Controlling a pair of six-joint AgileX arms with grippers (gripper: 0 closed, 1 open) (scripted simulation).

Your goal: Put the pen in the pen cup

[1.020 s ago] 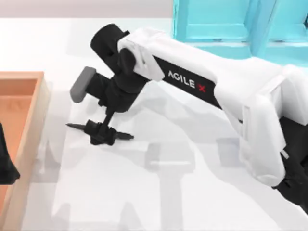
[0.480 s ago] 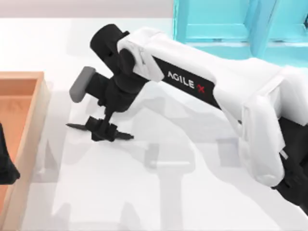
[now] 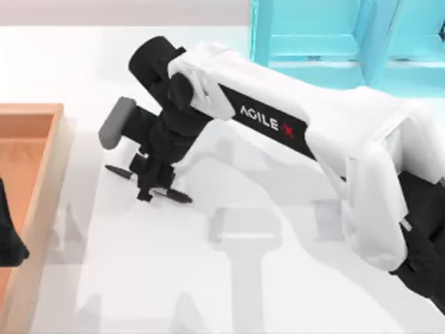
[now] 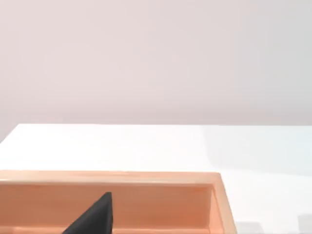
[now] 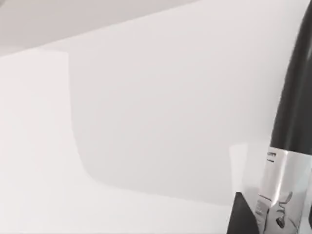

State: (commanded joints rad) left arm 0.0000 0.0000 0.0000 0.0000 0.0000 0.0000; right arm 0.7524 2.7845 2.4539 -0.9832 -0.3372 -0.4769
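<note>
The slim black pen [image 3: 179, 197] sits crosswise between the fingers of my right gripper [image 3: 149, 184], which is shut on its middle, left of the table's centre. Both ends of the pen stick out past the fingers, and it slopes slightly. The right wrist view shows the pen's silver-grey label [image 5: 284, 178] up close beside one black finger [image 5: 243, 217]. My left gripper [image 3: 7, 236] is parked at the table's left edge over the tray, and one dark fingertip [image 4: 95, 217] of it appears in the left wrist view. The pen cup is out of view.
An orange wooden tray [image 3: 49, 174] runs along the table's left side, and its rim [image 4: 146, 178] crosses the left wrist view. A large turquoise shelf [image 3: 327, 35] stands at the back right. My right arm stretches across the table from the right.
The right gripper has drawn back toward the far side with the pen, which now slopes more and sits higher off its shadow. The left arm has not moved.
</note>
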